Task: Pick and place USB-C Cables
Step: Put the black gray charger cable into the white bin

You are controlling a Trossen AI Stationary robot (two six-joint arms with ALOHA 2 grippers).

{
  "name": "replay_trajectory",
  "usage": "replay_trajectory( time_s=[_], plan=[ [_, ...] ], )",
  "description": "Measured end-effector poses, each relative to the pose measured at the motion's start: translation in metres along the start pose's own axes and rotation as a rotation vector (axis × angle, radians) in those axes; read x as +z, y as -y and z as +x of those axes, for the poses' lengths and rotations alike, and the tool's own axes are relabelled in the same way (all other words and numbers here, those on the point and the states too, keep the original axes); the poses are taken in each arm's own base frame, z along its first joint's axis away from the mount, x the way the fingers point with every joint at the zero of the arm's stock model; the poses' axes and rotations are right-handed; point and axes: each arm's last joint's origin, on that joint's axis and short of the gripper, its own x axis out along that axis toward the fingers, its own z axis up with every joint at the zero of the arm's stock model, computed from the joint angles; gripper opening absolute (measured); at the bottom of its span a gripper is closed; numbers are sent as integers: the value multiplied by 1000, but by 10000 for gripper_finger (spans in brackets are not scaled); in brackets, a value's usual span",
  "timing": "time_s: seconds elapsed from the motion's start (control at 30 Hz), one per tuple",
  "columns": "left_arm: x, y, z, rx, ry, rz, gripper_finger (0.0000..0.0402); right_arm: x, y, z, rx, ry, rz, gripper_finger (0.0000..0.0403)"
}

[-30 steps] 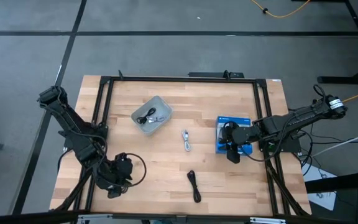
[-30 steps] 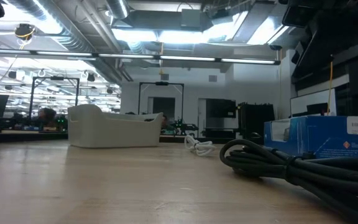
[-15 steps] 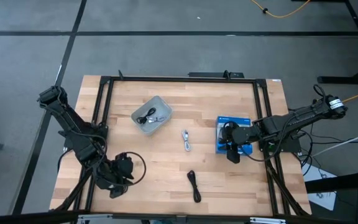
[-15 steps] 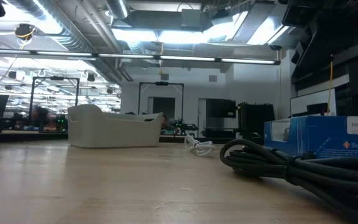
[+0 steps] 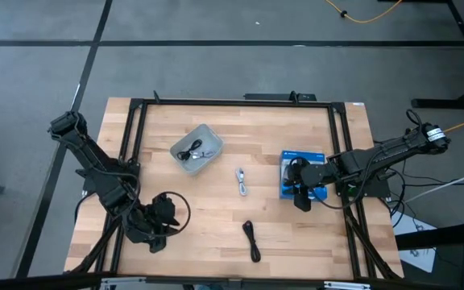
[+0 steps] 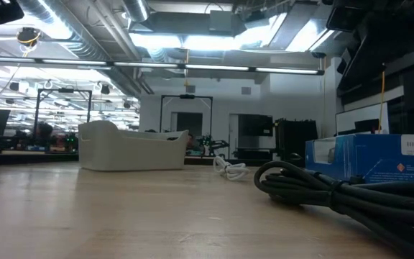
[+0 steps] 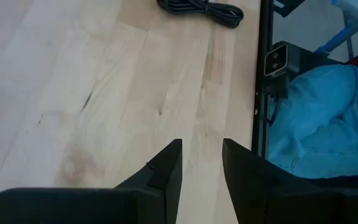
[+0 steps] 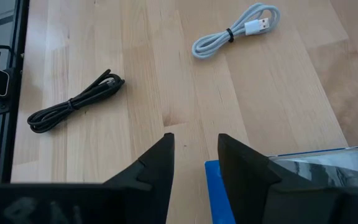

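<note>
Your left hand [image 5: 161, 219], fingers slightly parted and empty, hovers well above the bench [image 5: 216, 217] near its front left; steer toward the black cable [image 5: 251, 240] lying right of it. Right hand [image 5: 300, 193] waits, slightly parted, over the blue box [image 5: 288, 157].

Pale matt wood table [image 5: 296, 137], opaque plastic tray [image 5: 209, 134], glossy blue cardboard box [image 6: 369, 157].

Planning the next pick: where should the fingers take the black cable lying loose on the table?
Probably from straight above, at the tie around the middle of the black cable. There the strands are bunched into one narrow bundle, so fingers set across its length can close around it.
</note>
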Motion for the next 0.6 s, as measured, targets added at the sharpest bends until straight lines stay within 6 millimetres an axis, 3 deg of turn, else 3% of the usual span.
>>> replay_trajectory(
  time_s=[0.13, 0.3, 0.43, 0.6],
  plan=[
    [-1, 0, 5, 18, 3, 0, 106, 0, 0, 0, 0, 0, 0, 127],
    [-26, 2, 22, -45, -344, 194, 104, 0, 0, 0, 0, 0, 0, 127],
    [-46, 1, 34, -33, -530, 238, 103, 0, 0, 0, 0, 0, 0, 127],
    [-54, 0, 42, 28, -547, 209, 103, 0, 0, 0, 1, 3, 3, 127]
  ],
)
